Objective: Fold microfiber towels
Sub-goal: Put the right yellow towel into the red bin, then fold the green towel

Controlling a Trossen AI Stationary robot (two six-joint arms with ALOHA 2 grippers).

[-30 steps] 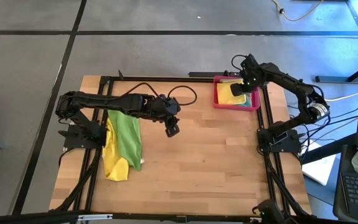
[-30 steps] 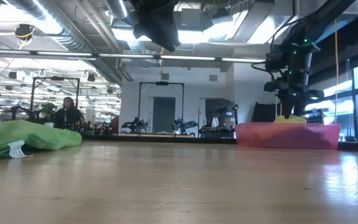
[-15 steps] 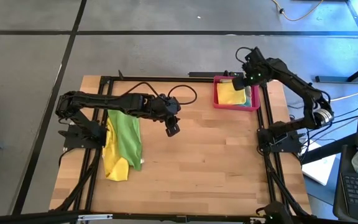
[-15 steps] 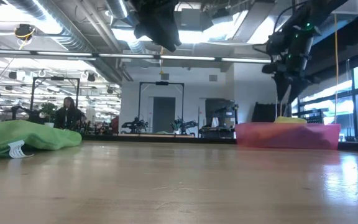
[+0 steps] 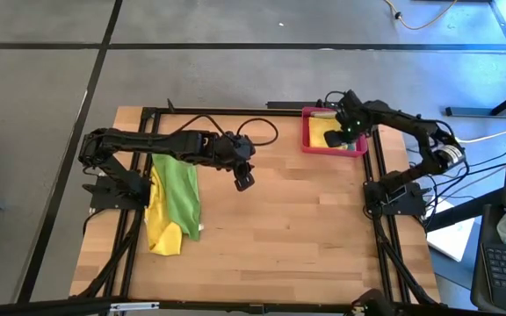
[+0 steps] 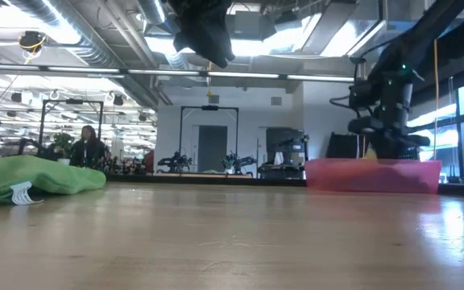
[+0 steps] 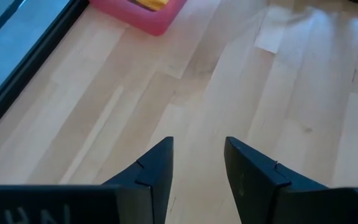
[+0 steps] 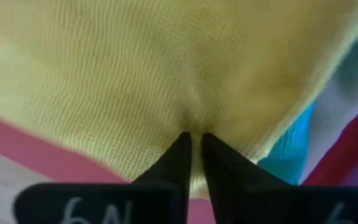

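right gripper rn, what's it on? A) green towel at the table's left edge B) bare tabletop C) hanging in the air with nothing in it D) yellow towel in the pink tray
D: the right gripper has its fingers pinched into the yellow towel that lies in the pink tray, as the right wrist view shows.

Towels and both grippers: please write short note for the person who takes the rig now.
Right gripper: down in the pink tray, pinching the yellow towel there; a teal towel lies under it.
Left gripper: open, empty, above the table middle.
Green towel and another yellow one lie unfolded at the table's left side.
Done: yellow towel in the tray is folded.
Left: fold the two towels at the table's left side.
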